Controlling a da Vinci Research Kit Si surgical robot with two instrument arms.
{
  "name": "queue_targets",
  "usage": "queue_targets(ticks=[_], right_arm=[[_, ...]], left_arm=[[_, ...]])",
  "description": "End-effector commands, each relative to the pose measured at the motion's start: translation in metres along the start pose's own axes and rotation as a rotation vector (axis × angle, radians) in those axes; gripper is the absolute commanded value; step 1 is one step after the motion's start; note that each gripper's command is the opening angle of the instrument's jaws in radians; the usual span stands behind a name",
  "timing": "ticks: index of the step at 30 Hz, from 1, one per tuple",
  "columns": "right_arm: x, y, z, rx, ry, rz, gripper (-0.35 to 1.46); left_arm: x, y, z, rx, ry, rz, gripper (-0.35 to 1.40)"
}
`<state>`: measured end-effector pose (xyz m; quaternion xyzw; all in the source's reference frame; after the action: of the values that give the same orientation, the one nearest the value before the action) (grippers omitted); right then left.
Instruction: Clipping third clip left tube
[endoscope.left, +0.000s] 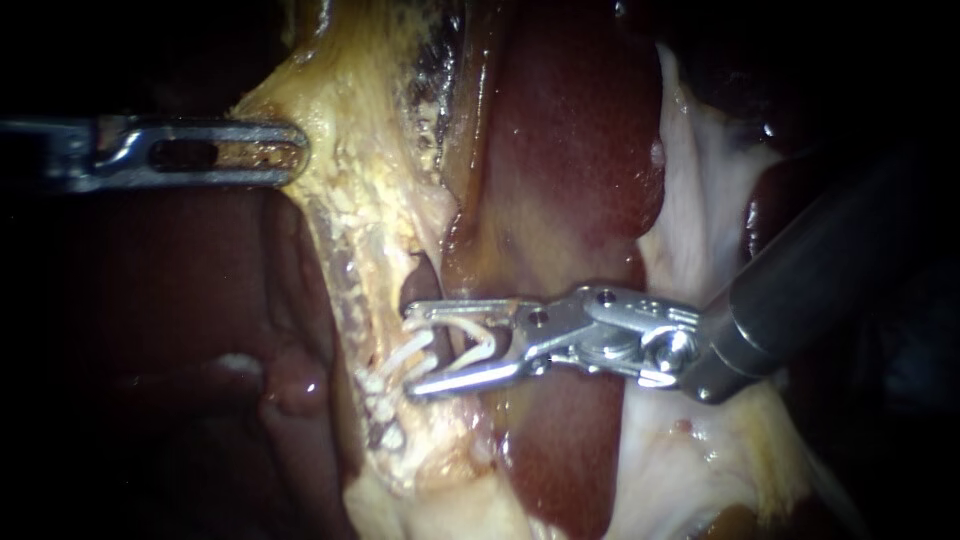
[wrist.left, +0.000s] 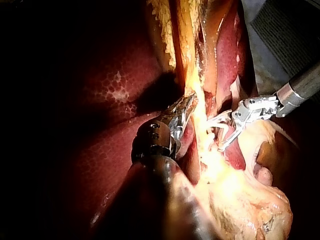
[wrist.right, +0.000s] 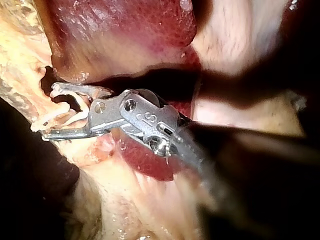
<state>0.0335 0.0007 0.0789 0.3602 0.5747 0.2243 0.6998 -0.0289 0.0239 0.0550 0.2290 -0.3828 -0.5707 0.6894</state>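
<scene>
Nearest the endoscope is the right tool (endoscope.left: 412, 350), its dark shaft coming in from the right edge and its silver head lying across the lower middle of the frame. Its jaws stand apart but are not empty: a white clip (endoscope.left: 488, 345) sits between them, one leg against each jaw, bent in a V that opens toward the tips. The right wrist view shows the same, with the clip (wrist.right: 75, 97) held ahead of the hinge and the right tool (wrist.right: 50, 111) gaping around it. The tips reach the tube (endoscope.left: 385, 300), a pale yellow strand running from upper centre down to the bottom edge, and straddle it from the right. Small white pieces lie on the strand just below the lower jaw; what they are cannot be told. Further back, at upper left, the left tool (endoscope.left: 295, 155) has its slotted jaws pressed together on the edge of the yellow tissue (endoscope.left: 370, 120), drawn out to a point. Behind it all lies the dark red liver (endoscope.left: 570, 150).
</scene>
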Motion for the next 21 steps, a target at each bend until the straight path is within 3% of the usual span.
queue_targets(ticks=[1,7,16,21], right_arm=[[0.0,0.0,0.0002,-0.001,0.0,0.0,0.57],[0.0003,0.0004,0.0013,0.028,0.005,0.011,0.58],[0.0008,-0.0002,0.0018,0.222,0.039,0.13,0.57],[0.0016,-0.0005,0.0016,0.274,0.049,0.161,0.55]], left_arm=[[0.0,0.0,0.0,0.0,0.0,0.0,-0.35],[0.0001,0.0,0.0001,0.002,0.001,0.001,-0.35],[0.0002,0.0001,0.0,0.002,0.001,0.001,-0.35],[0.0001,0.0003,0.0,0.003,0.002,0.002,-0.35]])
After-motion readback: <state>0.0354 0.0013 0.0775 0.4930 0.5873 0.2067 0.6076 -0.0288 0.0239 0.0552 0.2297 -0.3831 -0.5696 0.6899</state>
